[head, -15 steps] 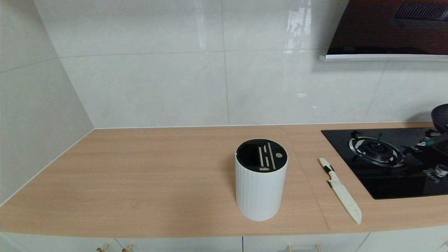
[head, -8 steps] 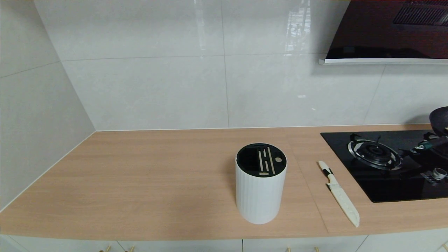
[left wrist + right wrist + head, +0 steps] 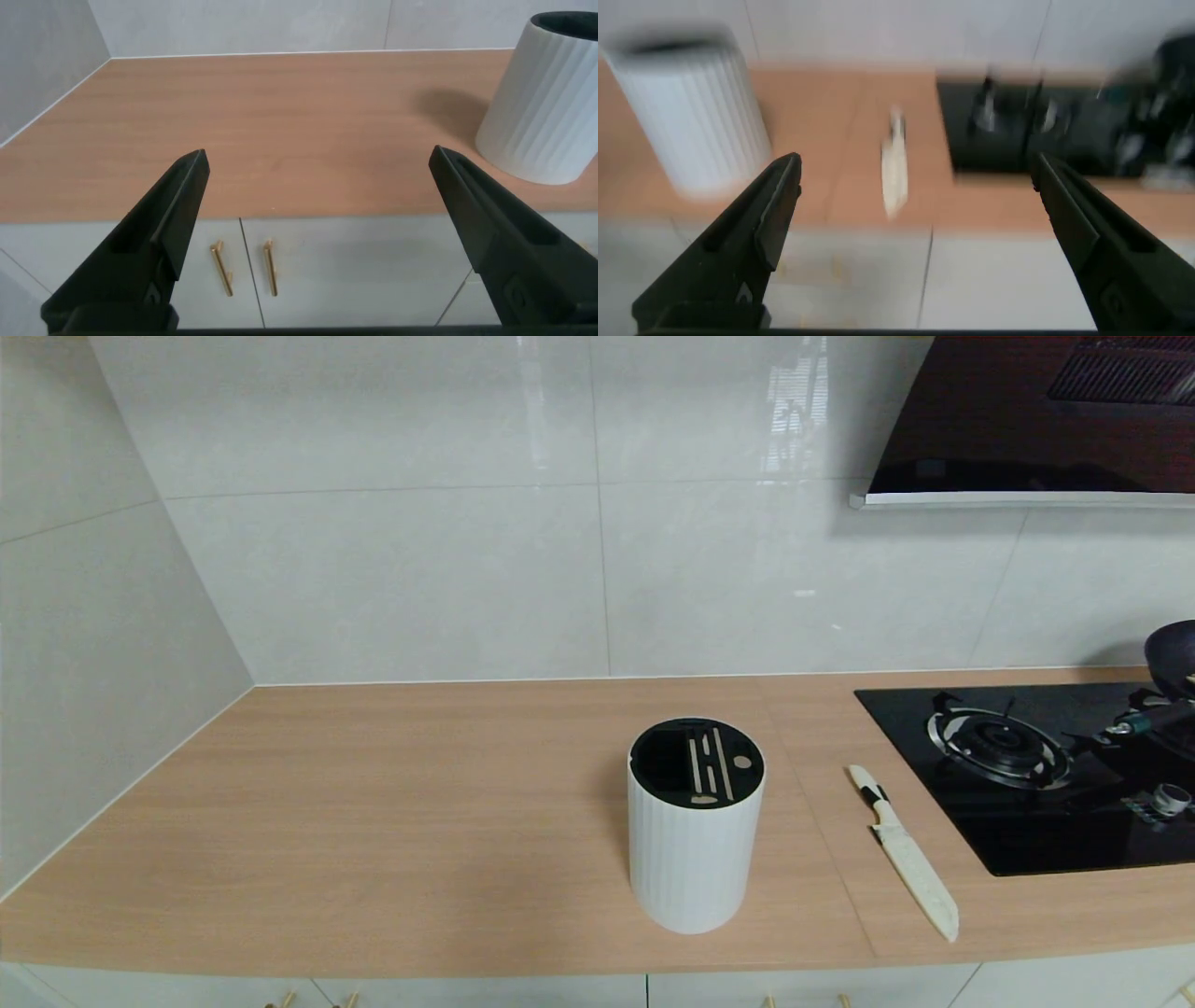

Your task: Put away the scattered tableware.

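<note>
A white knife [image 3: 903, 850] with a black band on its handle lies flat on the wooden counter [image 3: 420, 812], between the holder and the stove. To its left a white ribbed cylindrical knife holder [image 3: 695, 824] stands upright, its black top cut with slots. My left gripper [image 3: 318, 187] is open in front of the counter's edge, low over the cabinet doors, with the holder [image 3: 547, 98] off to one side. My right gripper [image 3: 915, 191] is open too, also short of the counter, facing the knife [image 3: 895, 166] and the holder [image 3: 691, 107]. Nothing is between either pair of fingers.
A black gas stove [image 3: 1027, 770] with a burner ring takes up the counter's right end, with a dark pan [image 3: 1174, 658] at its far edge. A range hood [image 3: 1036, 420] hangs above it. Tiled walls close the back and left. Cabinet doors with gold handles [image 3: 245, 268] run below the counter.
The head camera tilted up slightly a second ago, shifting the whole picture down; since half a second ago it is steady. Knife and holder have not moved.
</note>
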Tool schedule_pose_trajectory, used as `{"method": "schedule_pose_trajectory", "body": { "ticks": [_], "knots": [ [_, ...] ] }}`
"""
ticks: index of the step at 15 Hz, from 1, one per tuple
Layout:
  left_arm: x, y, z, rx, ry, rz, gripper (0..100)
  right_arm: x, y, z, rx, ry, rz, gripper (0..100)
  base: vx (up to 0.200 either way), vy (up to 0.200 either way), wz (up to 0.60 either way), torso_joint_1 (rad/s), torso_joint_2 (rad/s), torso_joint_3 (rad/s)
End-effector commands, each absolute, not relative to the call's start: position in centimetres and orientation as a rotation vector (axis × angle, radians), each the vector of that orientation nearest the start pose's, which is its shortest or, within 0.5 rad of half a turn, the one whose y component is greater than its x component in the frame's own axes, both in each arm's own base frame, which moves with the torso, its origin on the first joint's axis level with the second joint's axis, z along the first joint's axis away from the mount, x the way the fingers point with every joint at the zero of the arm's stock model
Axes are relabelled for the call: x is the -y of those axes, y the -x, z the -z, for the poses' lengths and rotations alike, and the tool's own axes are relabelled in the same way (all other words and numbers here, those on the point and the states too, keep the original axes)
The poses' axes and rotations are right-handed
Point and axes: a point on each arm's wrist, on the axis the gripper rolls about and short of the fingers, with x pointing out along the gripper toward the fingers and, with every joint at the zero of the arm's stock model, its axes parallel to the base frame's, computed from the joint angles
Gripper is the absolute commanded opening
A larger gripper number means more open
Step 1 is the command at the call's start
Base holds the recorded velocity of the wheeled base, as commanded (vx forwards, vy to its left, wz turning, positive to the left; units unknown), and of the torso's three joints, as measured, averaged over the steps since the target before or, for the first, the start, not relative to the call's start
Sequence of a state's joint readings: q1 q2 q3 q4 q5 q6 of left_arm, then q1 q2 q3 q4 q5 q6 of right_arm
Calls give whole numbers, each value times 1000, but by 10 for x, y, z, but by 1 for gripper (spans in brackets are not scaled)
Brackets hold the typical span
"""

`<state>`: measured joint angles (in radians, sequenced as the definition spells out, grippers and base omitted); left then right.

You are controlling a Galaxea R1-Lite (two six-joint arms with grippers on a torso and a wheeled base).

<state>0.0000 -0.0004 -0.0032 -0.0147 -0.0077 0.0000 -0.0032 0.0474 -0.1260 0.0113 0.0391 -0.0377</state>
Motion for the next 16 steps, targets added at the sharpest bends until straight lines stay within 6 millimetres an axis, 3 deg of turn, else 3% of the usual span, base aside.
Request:
{"method": "schedule_pose_trajectory", "body": {
  "ticks": [1, 5, 7, 8, 11, 12, 16],
  "knots": [
    [0, 23, -78, 18, 0, 8, 100, -2, 5, -163, -34, 23, -103, 100, 0, 0, 0, 0, 0, 0],
    [0, 23, -78, 18, 0, 8, 100, -6, -101, -196, -411, -5, -168, 100, 0, 0, 0, 0, 0, 0],
    [0, 23, -78, 18, 0, 8, 100, -9, -153, -192, -530, -4, -161, 100, 0, 0, 0, 0, 0, 0],
    [0, 23, -78, 18, 0, 8, 100, -11, -185, -182, -588, -2, -152, 100, 0, 0, 0, 0, 0, 0],
    [0, 23, -78, 18, 0, 8, 100, -14, -249, -152, -665, 9, -131, 100, 0, 0, 0, 0, 0, 0],
    [0, 23, -78, 18, 0, 8, 100, -14, -259, -145, -675, 10, -130, 100, 0, 0, 0, 0, 0, 0],
    [0, 23, -78, 18, 0, 8, 100, -16, -308, -67, -808, 9, -122, 100, 0, 0, 0, 0, 0, 0]
  ]
}}
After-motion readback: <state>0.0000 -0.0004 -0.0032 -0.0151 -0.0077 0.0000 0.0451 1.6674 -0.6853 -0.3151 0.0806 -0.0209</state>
